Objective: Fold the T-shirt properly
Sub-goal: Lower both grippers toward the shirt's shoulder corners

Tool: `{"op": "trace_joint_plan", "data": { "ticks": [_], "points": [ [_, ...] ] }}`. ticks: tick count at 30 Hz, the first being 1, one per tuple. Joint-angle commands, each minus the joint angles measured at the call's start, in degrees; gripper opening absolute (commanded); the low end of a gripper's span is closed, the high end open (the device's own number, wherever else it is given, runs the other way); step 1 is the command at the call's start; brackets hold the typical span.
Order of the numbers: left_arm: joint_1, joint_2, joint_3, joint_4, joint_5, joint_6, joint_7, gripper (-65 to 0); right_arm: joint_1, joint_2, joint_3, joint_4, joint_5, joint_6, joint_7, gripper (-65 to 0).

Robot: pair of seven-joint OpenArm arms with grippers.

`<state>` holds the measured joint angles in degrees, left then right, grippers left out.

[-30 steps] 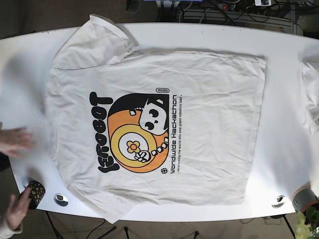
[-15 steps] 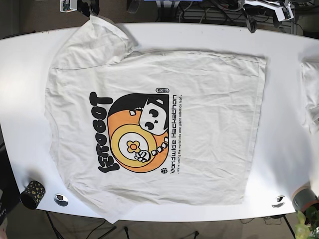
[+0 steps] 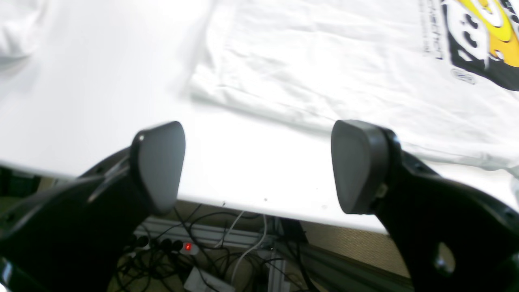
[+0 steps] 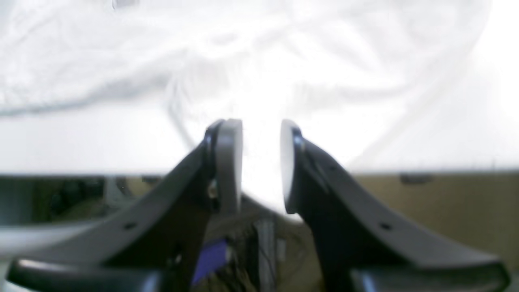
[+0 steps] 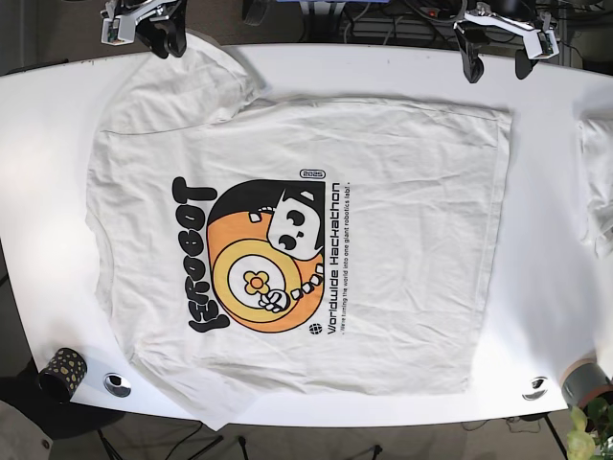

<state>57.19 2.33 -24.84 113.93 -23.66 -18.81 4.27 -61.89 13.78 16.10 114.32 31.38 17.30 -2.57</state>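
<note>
your t-shirt [image 5: 297, 249] lies flat, print up, on the desk [image 5: 546, 192] - left hand [image 5: 494, 59] spread wide at its hem corner, right hand [image 5: 159, 40] narrowly parted by the sleeve - both empty.

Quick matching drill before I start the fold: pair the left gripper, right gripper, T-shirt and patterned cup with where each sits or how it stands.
Things:
1. left gripper
2. right gripper
3. T-shirt
4. patterned cup

States:
A. spread flat, print facing up
B. jaws wide apart, over the table edge near the shirt's hem corner
C. at the table's near corner, clear of the cloth
D. jaws narrowly apart, near the bunched sleeve

Pairs: 1-B, 2-D, 3-A, 4-C
</note>
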Motion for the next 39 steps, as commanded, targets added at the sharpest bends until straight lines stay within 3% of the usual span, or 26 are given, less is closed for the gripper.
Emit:
{"op": "trace_joint_plan", "data": {
  "ticks": [1,3,6,9,15,25,33,39],
  "points": [
    [-0.7,-0.3,-0.4,0.8,-0.6,-0.4,2.2,-13.2,-0.3,0.8,0.3,0.9,2.9,0.24,1.6,-49.5],
    [-1.9,-0.3,-0.8,0.8,-0.6,-0.4,4.5,-13.2,0.4,1.5,0.4,0.8,4.5,0.15,0.9,-47.4],
    [-4.0,-0.3,-1.9,0.8,-0.6,-0.5,8.3,-12.9,1.7,2.5,0.6,0.8,7.7,-0.03,-1.5,-39.0],
    [-6.2,-0.3,-3.4,0.8,-0.6,-1.8,11.9,-12.9,2.3,2.4,4.3,0.8,12.2,0.24,-4.2,-33.5],
    [-9.8,-0.2,-8.0,0.8,-0.6,-6.8,15.0,-12.9,6.3,2.1,11.1,0.4,21.9,0.33,-13.7,-33.6],
    [-15.5,-0.1,-14.9,0.6,-0.6,-13.3,22.8,-12.9,15.2,1.5,20.5,-2.5,29.9,0.33,-31.7,-33.6],
    [-16.8,0.0,-17.6,0.4,-0.5,-15.8,24.9,-12.9,20.9,0.0,25.5,-9.7,32.1,0.33,-41.9,-33.6],
    [-17.2,0.0,-17.3,0.4,0.0,-15.8,24.9,-12.9,21.9,-0.4,25.2,-13.1,32.2,0.33,-43.6,-33.8]
  ]
}}
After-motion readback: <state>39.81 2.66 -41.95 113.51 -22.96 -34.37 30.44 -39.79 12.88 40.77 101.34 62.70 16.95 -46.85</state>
